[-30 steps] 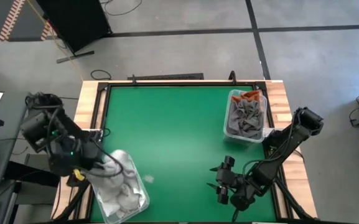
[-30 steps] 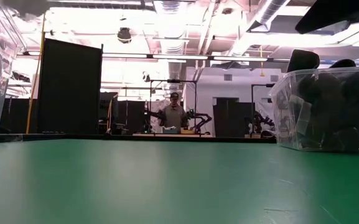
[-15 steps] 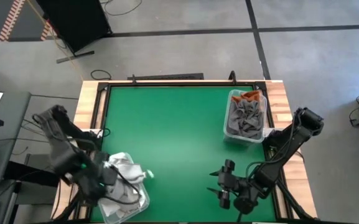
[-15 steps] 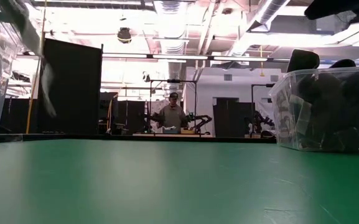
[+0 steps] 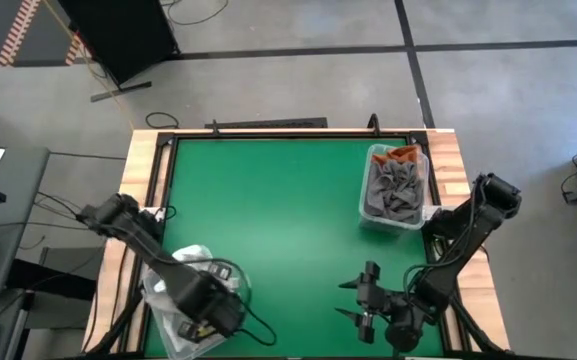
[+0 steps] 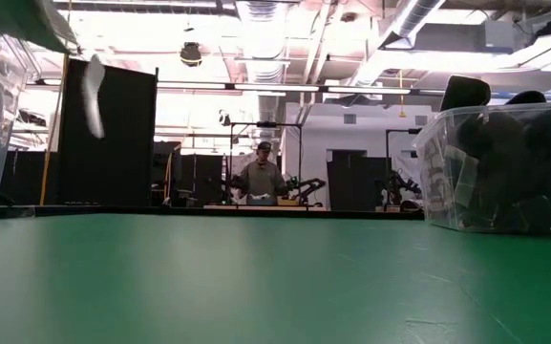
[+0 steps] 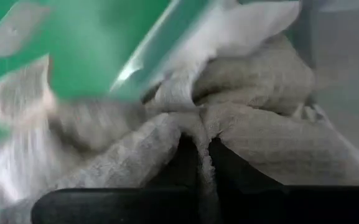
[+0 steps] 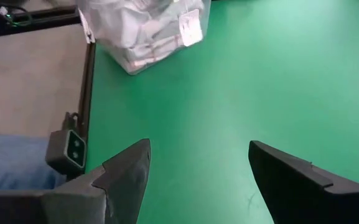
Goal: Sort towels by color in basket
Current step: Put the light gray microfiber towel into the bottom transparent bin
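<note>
With the left gripper (image 7: 203, 163) clamped on a light grey towel (image 7: 260, 134) over the clear bin (image 5: 158, 300), neighbouring towels could snag and spill, while the right gripper (image 8: 198, 168) waits with fingers apart above the table (image 5: 278, 210).

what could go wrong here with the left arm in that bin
The left gripper is shut on a light towel in the near bin, with other towels bunched against it; lifting may drag out more than one. That clear bin sits at the table's front edge, so a hard pull might tip or slide it off. The right gripper waits open over the mat nearby, so a wide swing could cross its path.
</note>
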### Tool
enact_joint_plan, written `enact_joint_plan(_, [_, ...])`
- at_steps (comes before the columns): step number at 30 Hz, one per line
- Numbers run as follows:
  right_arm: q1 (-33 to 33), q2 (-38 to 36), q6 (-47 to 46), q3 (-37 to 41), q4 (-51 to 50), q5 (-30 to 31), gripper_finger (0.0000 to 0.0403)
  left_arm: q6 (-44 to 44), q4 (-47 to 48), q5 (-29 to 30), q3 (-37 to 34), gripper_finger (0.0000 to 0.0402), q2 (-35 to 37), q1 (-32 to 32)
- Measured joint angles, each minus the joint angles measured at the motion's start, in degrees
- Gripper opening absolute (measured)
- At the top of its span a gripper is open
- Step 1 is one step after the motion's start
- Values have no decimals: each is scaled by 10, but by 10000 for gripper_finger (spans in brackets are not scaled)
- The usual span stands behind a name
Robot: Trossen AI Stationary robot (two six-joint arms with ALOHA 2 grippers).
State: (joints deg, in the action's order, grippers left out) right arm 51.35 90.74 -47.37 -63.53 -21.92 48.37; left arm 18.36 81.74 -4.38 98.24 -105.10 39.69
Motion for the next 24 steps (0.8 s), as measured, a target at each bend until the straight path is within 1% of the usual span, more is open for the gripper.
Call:
enact_joint_plan(5, [14,0,0,0,6,13,301,-47,-10,-14,0,19,-53,-5])
enact_joint_plan(8, [21,0,0,0,6,22,301,-59,-27,-14,0,22,-71,-2])
enact_joint_plan(12, [26,0,2,0,7,31,301,-58,-68,-11,-3,21,-73,2])
enact_joint_plan(16, [27,0,8,0,12,33,301,-53,-113,20,-16,27,-70,11])
enact_joint_plan(20, [26,0,13,0,12,33,301,-37,-142,33,-44,45,-59,22])
enact_joint_plan(24, [24,0,17,0,17,33,301,-3,-142,40,-57,84,-45,27])
